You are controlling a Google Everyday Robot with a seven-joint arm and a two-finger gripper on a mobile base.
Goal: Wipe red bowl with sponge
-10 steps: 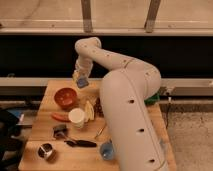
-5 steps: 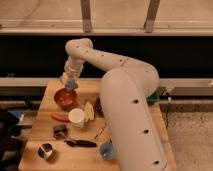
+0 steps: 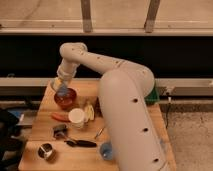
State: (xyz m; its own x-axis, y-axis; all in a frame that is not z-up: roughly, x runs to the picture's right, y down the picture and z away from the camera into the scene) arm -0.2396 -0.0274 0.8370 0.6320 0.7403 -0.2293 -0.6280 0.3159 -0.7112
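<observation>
Gripper (image 3: 62, 88) at the table's (image 3: 40, 131) far left, fingers clenched on the sponge (image 3: 63, 92), which sits just over the back rim of the red bowl (image 3: 67, 100). Judgement: press lightly into the inner wall and sweep along its curve, keeping force low so the bowl does not skid. Cannot tell if sponge and bowl are touching; the arm hides the table's right part

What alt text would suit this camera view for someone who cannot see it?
A big white robot arm reaches down to a wooden table, its gripper shut on a small light-blue sponge held at the mouth of a round red bowl. A white paper cup stands beside the bowl.
</observation>
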